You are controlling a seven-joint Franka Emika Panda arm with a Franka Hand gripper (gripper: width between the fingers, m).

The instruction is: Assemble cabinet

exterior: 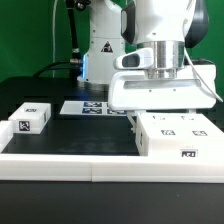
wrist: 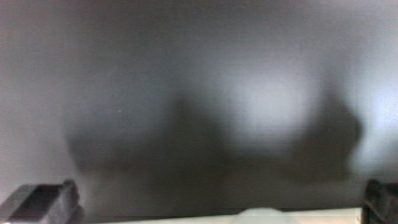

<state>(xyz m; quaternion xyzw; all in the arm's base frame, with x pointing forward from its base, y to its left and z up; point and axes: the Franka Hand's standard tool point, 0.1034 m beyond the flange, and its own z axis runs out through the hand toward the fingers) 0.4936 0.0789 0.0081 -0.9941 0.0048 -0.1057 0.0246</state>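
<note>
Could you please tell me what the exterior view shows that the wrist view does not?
Only the exterior view: the arm, the large white tagged box, a small tagged block and the marker board. Only the wrist view: a blurred grey surface and two dark fingers. Shared: nothing I can match with confidence.

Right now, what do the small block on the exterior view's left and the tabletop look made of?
Small block: probably white plastic with a matte finish. The colour is even, the edges are crisp and it carries black-and-white tags. It could also be painted. Table: a black, slightly glossy surface with soft glare. Coated sheet or cloth, the picture leaves that open.
</note>
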